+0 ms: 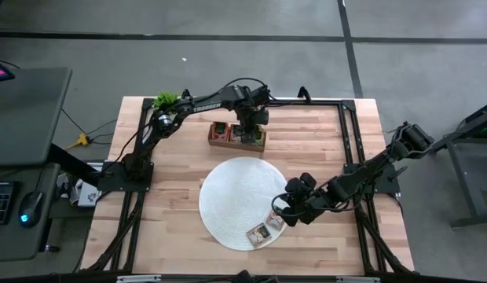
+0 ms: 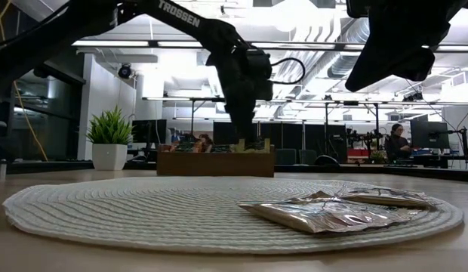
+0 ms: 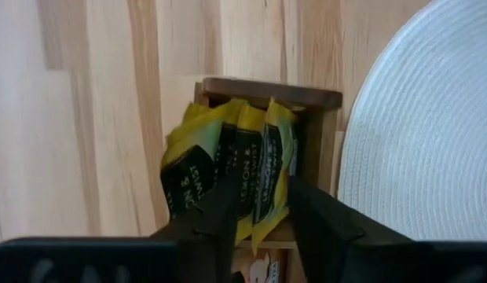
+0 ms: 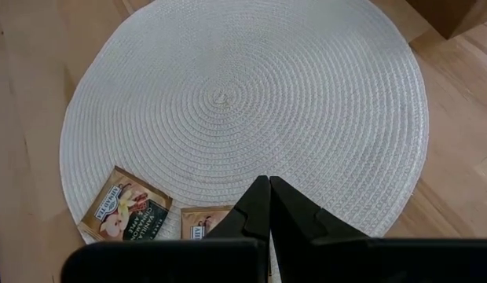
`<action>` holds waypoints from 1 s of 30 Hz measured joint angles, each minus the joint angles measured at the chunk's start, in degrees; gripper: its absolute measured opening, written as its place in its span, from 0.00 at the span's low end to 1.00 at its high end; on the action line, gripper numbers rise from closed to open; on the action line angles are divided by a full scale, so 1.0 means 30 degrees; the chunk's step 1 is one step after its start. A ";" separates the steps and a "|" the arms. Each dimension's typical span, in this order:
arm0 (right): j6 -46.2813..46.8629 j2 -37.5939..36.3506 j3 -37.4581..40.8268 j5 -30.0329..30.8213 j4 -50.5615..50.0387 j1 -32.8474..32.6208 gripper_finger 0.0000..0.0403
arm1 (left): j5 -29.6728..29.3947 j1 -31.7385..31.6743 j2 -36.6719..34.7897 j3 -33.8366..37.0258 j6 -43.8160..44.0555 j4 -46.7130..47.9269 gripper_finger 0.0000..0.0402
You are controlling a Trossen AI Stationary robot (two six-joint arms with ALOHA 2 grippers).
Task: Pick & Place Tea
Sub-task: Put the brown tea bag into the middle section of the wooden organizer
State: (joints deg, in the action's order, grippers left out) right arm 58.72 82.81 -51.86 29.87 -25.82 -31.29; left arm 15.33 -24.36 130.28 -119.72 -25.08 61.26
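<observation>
Tray near far edge; left hand parted astride yellow packets; right hand closed, empty.

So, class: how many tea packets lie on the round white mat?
2, side by side at the woven mat's near right edge: one packet on the rim, the other packet next to it by the right end effector. None seems hidden.

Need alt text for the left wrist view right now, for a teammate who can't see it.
The left claw hangs with its fingers apart around yellow tea packets standing upright in one end compartment of the wooden tray. Light wood table surrounds it; the white woven mat lies beside the tray.
</observation>
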 joint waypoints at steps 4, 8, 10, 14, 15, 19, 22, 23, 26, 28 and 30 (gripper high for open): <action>-0.0015 0.0000 0.0000 -0.0015 -0.0007 0.0000 0.00 | -0.0055 0.0000 -0.0278 -0.0007 -0.0051 0.0071 0.35; -0.0064 0.0000 0.0000 -0.0029 -0.0009 0.0000 0.00 | -0.1011 -0.0029 -0.0471 -0.0473 -0.0335 0.0921 0.39; -0.0066 0.0000 0.0000 -0.0021 -0.0015 0.0000 0.00 | -0.1777 0.0000 -0.0648 -0.1254 -0.0738 0.0982 0.39; -0.0066 0.0000 0.0000 0.0029 -0.0020 0.0000 0.00 | -0.3030 -0.0007 -0.0648 -0.2833 -0.1076 0.1921 0.39; -0.0066 0.0000 0.0000 0.0033 -0.0025 0.0000 0.00 | -0.3120 -0.0007 -0.0636 -0.3156 -0.1090 0.1962 0.39; 0.0110 0.0000 0.0000 -0.0077 -0.0014 0.0000 0.00 | -0.2959 0.0037 -0.0654 -0.3933 -0.1055 0.2179 0.40; 0.0514 0.0000 0.0000 -0.0304 -0.0015 -0.0228 0.00 | -0.2192 0.0376 -0.0629 -0.4400 -0.1085 0.3234 0.40; 0.0640 0.0000 0.0000 -0.0309 -0.0015 -0.0434 0.00 | -0.2142 0.0575 -0.0630 -0.4536 -0.1192 0.3670 0.40; 0.1008 0.0000 0.0000 -0.0029 -0.0022 -0.1159 0.00 | -0.1814 0.1134 -0.0809 -0.4714 -0.1565 0.5250 0.40; 0.1402 0.0000 0.0000 0.0441 -0.0079 -0.1670 0.00 | -0.1759 0.1656 -0.1271 -0.4708 -0.1581 0.5650 0.40; 0.1892 0.0000 0.0000 0.0875 -0.0266 -0.2104 0.00 | -0.1794 0.2234 -0.1633 -0.4778 -0.1535 0.5443 0.40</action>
State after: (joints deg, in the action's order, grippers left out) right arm 64.39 82.81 -51.86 32.49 -26.62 -37.60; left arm 9.94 -17.66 125.39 -134.05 -29.69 77.59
